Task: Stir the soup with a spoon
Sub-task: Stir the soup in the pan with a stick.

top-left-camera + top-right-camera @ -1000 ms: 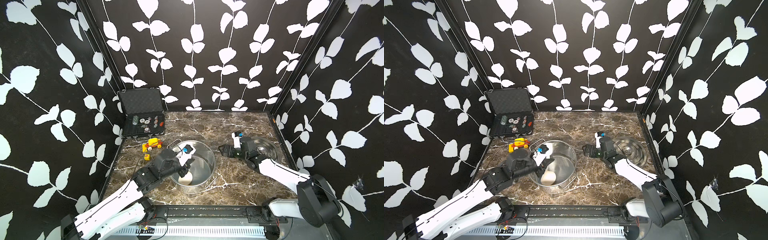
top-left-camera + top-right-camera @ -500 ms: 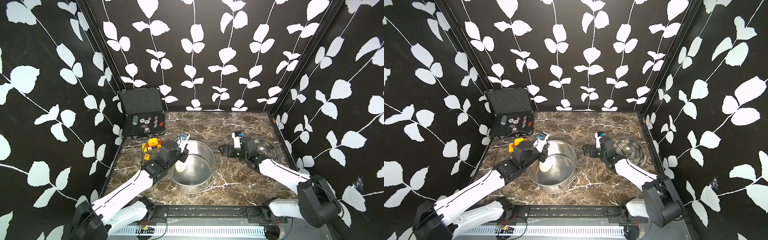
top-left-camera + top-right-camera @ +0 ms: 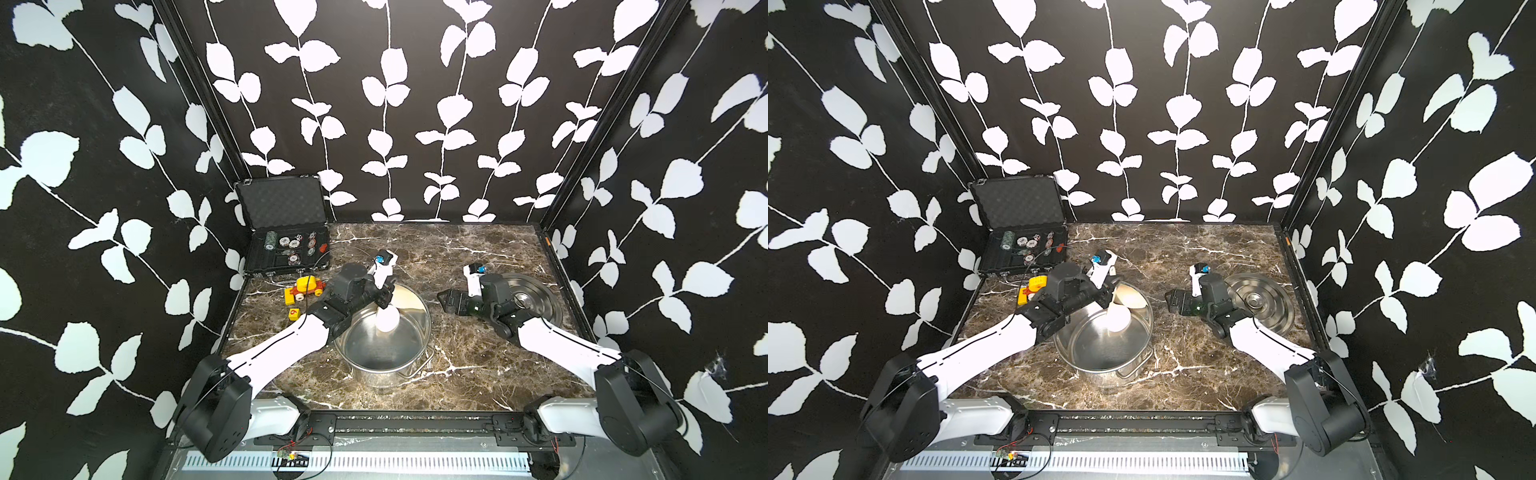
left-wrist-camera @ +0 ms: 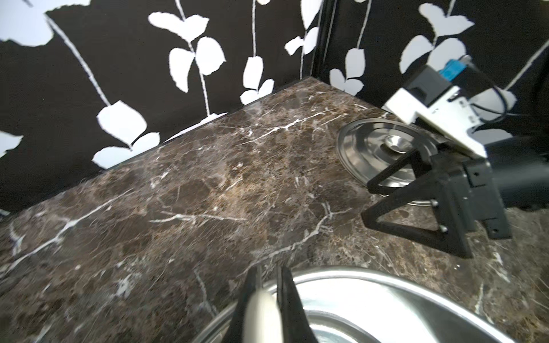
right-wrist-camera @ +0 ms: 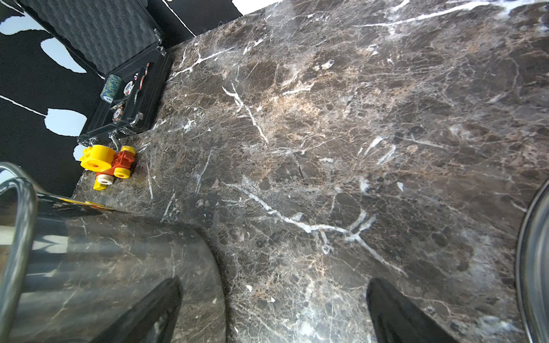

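Left tool (image 3: 384, 296) clenched on the spoon (image 3: 387, 320), its bowl down in the pot (image 3: 386, 353), stirring seemingly under way; right tool (image 3: 444, 300) idles released.

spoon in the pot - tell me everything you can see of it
The spoon is a white, plastic-looking ladle: round cupped bowl, slim handle. It stands steeply, bowl down inside the steel pot toward its far side, handle pinched in the shut left hand. Whether the bowl touches the pot cannot be told.
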